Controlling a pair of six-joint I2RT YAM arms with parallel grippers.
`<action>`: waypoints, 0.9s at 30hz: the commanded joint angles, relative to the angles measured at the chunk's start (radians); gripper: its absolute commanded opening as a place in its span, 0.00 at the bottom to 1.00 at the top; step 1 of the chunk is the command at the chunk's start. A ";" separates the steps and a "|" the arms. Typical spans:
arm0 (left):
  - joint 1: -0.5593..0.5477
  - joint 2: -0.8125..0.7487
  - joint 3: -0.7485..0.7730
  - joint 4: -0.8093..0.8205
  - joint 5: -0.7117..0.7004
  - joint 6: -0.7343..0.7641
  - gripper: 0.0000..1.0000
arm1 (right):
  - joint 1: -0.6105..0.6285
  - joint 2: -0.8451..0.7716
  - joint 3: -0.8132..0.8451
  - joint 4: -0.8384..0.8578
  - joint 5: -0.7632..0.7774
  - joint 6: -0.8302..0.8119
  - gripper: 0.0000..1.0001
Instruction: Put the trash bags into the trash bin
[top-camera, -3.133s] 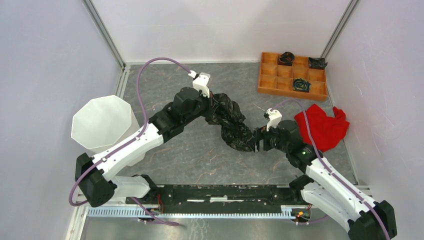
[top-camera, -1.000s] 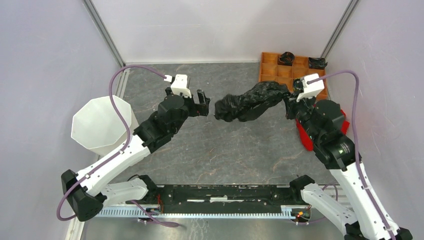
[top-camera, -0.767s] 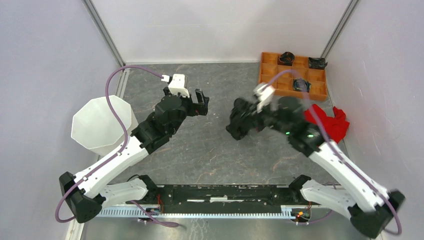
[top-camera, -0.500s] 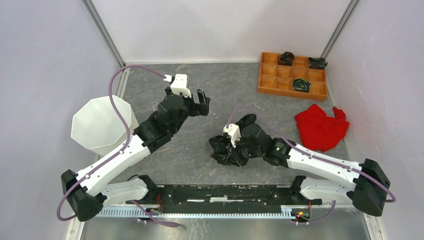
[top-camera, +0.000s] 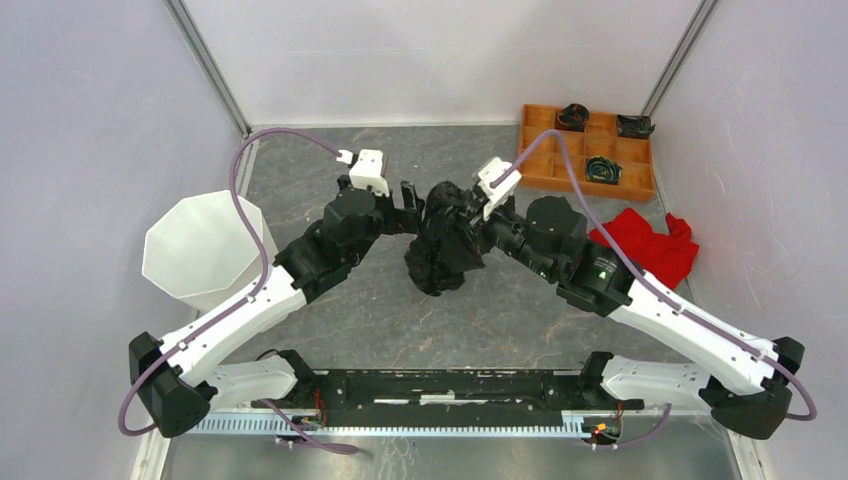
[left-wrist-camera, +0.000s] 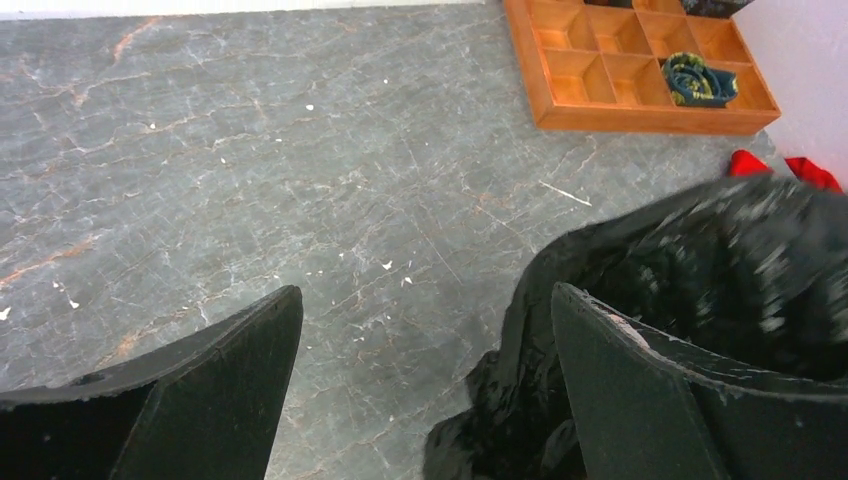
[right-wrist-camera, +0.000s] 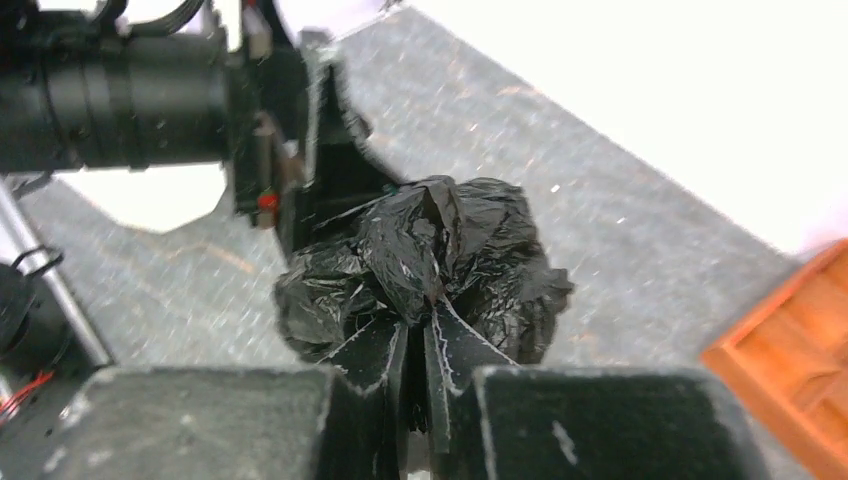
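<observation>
A crumpled glossy black trash bag (top-camera: 440, 255) hangs over the middle of the table, pinched by my right gripper (top-camera: 458, 222). In the right wrist view the right gripper (right-wrist-camera: 430, 312) has its fingers nearly together on a fold of the bag (right-wrist-camera: 440, 245). My left gripper (top-camera: 412, 208) stands wide open just left of the bag. In the left wrist view the bag (left-wrist-camera: 700, 260) lies against the right finger (left-wrist-camera: 640, 390) and reaches partly into the gap of the left gripper (left-wrist-camera: 425, 292). The white octagonal trash bin (top-camera: 205, 245) stands at the far left.
An orange compartmented tray (top-camera: 585, 150) with small dark items sits at the back right. A red cloth (top-camera: 650, 250) lies by the right wall. Both also show in the left wrist view: tray (left-wrist-camera: 640, 80), cloth (left-wrist-camera: 810, 172). Walls close in on three sides.
The right arm swung the bag from the back right down toward the front, then up to the centre beside the left gripper. The left gripper stayed open and edged right.
</observation>
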 joint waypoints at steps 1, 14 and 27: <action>0.004 -0.099 -0.009 0.060 -0.066 0.026 1.00 | 0.001 -0.023 0.031 0.083 0.126 -0.124 0.10; 0.004 -0.152 -0.042 0.110 -0.027 0.021 1.00 | 0.010 -0.120 -0.670 0.276 -0.361 0.213 0.29; 0.004 -0.038 0.020 0.050 0.046 0.045 1.00 | 0.013 -0.091 -0.494 0.022 -0.065 0.155 0.81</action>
